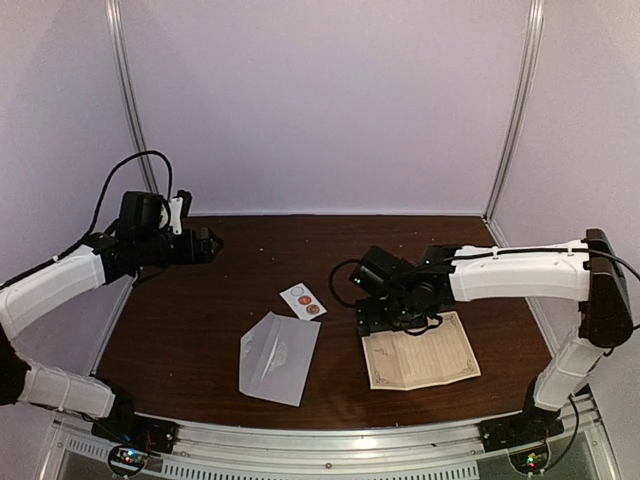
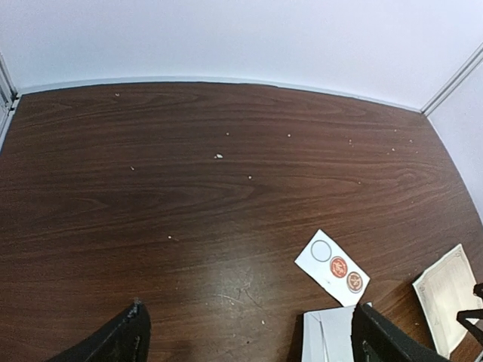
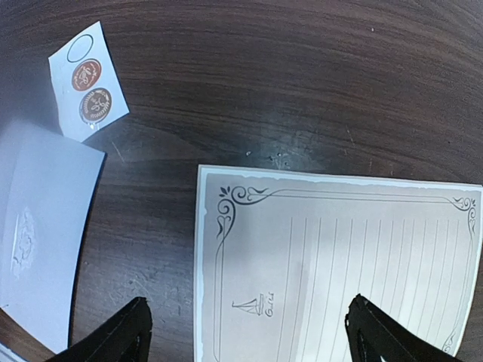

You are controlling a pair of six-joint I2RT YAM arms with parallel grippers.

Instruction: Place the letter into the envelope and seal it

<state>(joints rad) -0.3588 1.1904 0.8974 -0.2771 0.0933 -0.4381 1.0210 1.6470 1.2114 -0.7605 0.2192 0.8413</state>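
Note:
The letter, a cream sheet with ruled lines and an ornate border, lies flat on the brown table at the right; it fills the lower part of the right wrist view. The envelope, pale grey-white with its flap open, lies left of it, and shows in the right wrist view and at the left wrist view's bottom edge. My right gripper is open and empty above the letter's left end. My left gripper is open and empty, held high at the far left.
A small white strip with round stickers lies between the envelope and the right gripper, also in the left wrist view and the right wrist view. White walls and metal corner posts enclose the table.

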